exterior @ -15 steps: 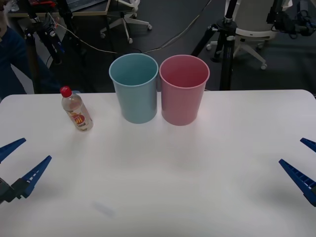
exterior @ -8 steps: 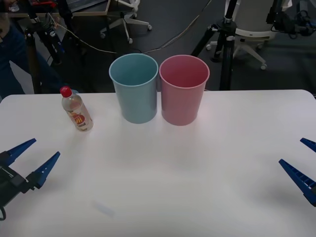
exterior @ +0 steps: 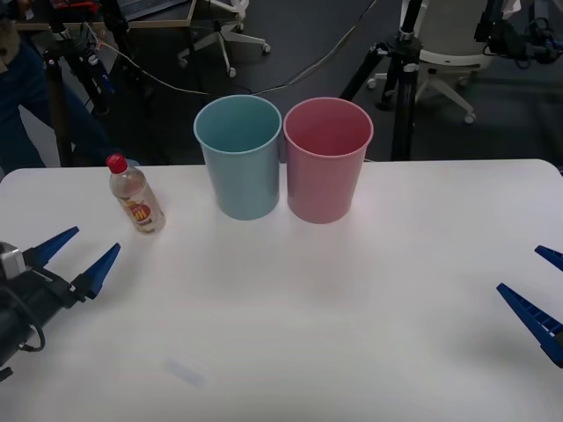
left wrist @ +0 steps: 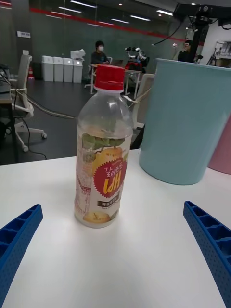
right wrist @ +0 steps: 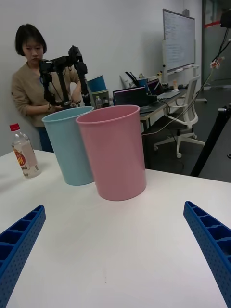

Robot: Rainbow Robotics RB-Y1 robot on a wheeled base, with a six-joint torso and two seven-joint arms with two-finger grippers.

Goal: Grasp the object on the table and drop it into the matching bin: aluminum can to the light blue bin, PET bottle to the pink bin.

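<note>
Standing upright on the white table (exterior: 369, 290), far left of centre: one PET bottle (exterior: 136, 196), small, clear plastic, red screw cap, red-and-yellow label wrapped round the lower body, a pale band at the base. In my left wrist view the bottle (left wrist: 102, 154) faces me squarely, label forward, cap at the top, looking about as tall as the blue bin.

Position relative to my left gripper (exterior: 79, 255): the bottle sits just beyond and slightly right of my blue ribbed fingers, near but apart from them, nothing touching. My left fingers are spread wide, one at each side, with the bottle framed in the gap between them from the wrist view. My left gripper hovers low over the near-left part of the table.

Light blue bin (exterior: 239, 156): right of the bottle, upright, at the far middle of the table. Pink bin (exterior: 327, 158): just beside the blue one on its right, rims all but touching.

My right gripper (exterior: 541, 294): at the near right edge of the table, fingers apart, holding nothing, well away from the bottle and both bins.
</note>
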